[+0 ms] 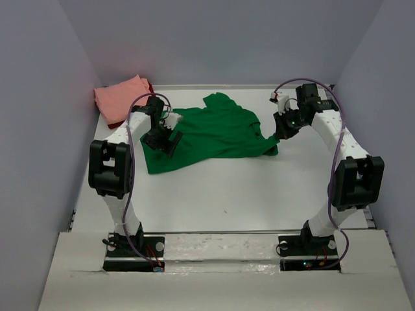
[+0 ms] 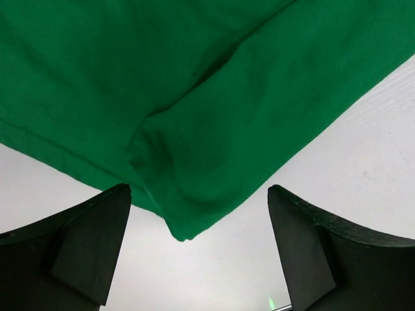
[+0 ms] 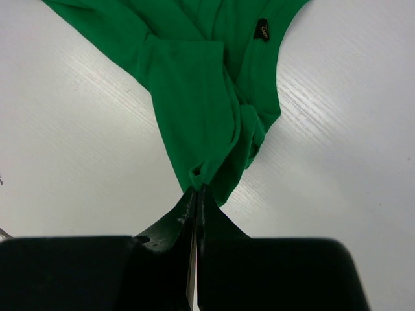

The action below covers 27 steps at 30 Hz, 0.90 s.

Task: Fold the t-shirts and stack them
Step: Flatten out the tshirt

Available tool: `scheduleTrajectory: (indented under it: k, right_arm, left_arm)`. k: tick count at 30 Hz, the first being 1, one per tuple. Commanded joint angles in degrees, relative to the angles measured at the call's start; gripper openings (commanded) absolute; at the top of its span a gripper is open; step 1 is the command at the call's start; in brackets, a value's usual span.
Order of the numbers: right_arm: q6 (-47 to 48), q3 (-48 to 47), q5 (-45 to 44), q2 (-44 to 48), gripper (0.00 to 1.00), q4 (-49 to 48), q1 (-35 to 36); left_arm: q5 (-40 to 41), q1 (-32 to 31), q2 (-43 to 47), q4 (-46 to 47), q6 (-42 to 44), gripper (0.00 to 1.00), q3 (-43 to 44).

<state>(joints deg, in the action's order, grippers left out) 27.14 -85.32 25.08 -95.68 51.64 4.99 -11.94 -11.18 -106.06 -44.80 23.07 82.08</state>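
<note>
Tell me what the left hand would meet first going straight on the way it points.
Probably the green t-shirt: its folded corner lies dead ahead of the open left hand, over the table. Depth is unclear.

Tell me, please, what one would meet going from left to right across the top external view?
Salmon pink t-shirt → left gripper, open → green t-shirt → right gripper, shut on the green t-shirt's right corner.

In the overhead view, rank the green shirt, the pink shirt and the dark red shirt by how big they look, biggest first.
1. green t-shirt, loosely spread.
2. salmon pink t-shirt, folded.
3. dark red t-shirt: only edges show under the pink one, so its real size is unclear.
</note>
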Motion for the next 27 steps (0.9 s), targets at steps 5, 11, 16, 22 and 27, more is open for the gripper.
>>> scheduleTrajectory:
  k: [5, 11, 16, 22, 27]
  right_arm:
    - [0.3, -0.1, 0.4, 2.0, 0.00, 0.7, 0.5]
    - [0.2, 0.0, 0.3, 1.6, 0.00, 0.7, 0.5]
    - [0.1, -0.1, 0.1, 1.5, 0.00, 0.7, 0.5]
    - [0.2, 0.0, 0.0, 1.7, 0.00, 0.7, 0.5]
    - [0.3, 0.4, -0.6, 2.0, 0.00, 0.6, 0.5]
  left_arm:
    - [0.7, -0.1, -1.3, 1.7, 1.2, 0.96, 0.3]
    - [2.0, 0.3, -2.0, 1.8, 1.7, 0.90, 0.4]
    - [3.3, 0.7, -2.3, 1.6, 1.9, 0.84, 0.3]
    - [3.6, 1.2, -3.0, 1.5, 1.7, 0.83, 0.2]
    - [3.2, 2.5, -3.5, 1.6, 1.7, 0.82, -0.2]
